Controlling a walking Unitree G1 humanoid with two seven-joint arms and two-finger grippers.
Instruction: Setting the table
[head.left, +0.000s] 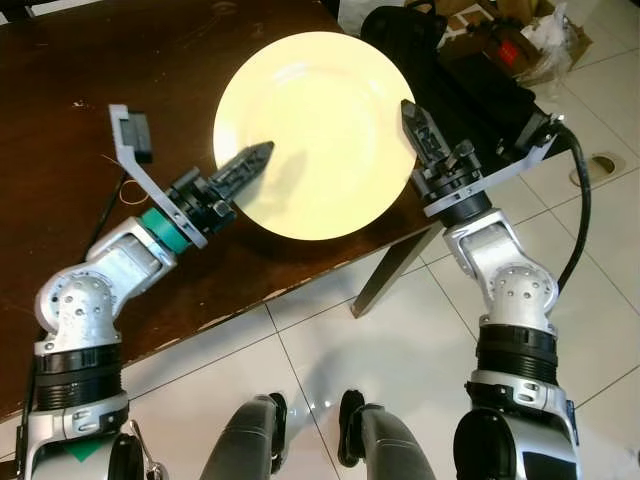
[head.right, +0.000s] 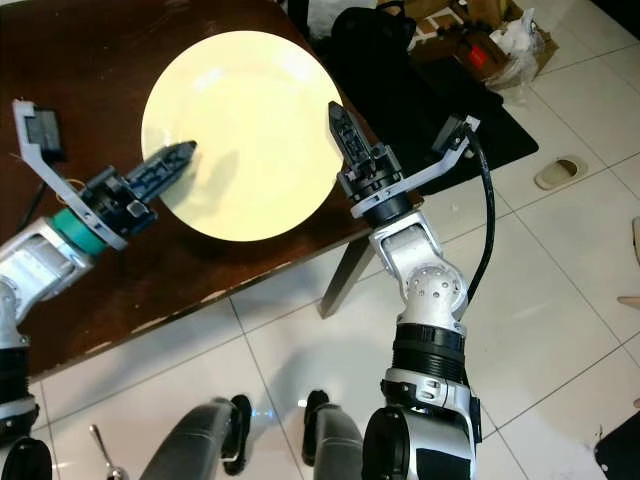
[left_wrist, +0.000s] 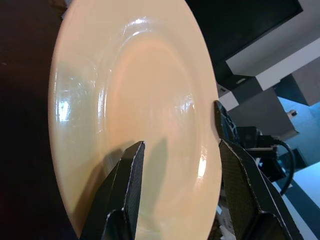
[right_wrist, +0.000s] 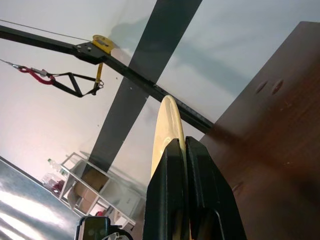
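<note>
Right tool (head.left: 409, 108) pinches plate (head.left: 310, 130) rim above table (head.left: 60, 150).

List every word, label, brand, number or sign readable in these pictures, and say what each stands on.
None can be read.
The plate, which the right gripper pinches at its rim, is plain cream with no mark.
The left gripper, open over the plate, bears no lettering.
The wooden table carries no label.
The bags and boxes on the floor have red patches too small and blurred to read.
</note>
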